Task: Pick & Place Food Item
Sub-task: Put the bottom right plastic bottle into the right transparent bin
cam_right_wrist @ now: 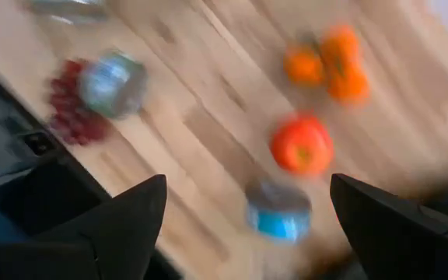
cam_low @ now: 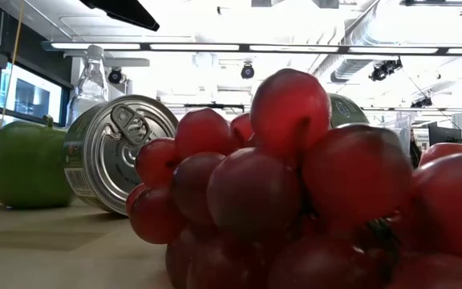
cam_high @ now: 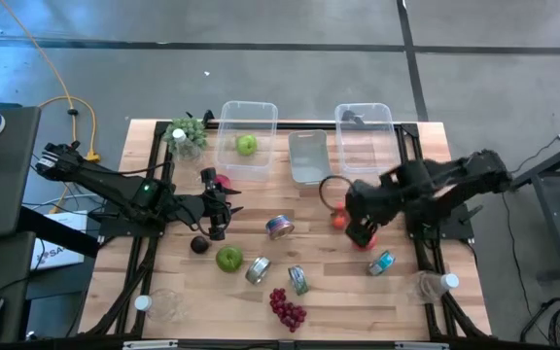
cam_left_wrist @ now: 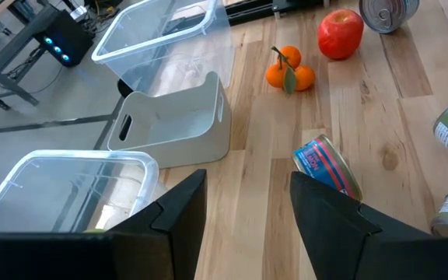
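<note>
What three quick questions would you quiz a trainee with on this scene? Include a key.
1. True or false: the clear bin on the left arm's side holds a green apple.
2. Which item sits closest to the low camera? A tin can; B red grapes; C water bottle.
3. Is the right hand open or shut?
Key: 1 true; 2 B; 3 open.

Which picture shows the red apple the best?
The left wrist view: the red apple sits sharp and whole beside the oranges. In the right wrist view it is blurred. From the high view the right gripper covers most of it. The low view does not show it.
</note>
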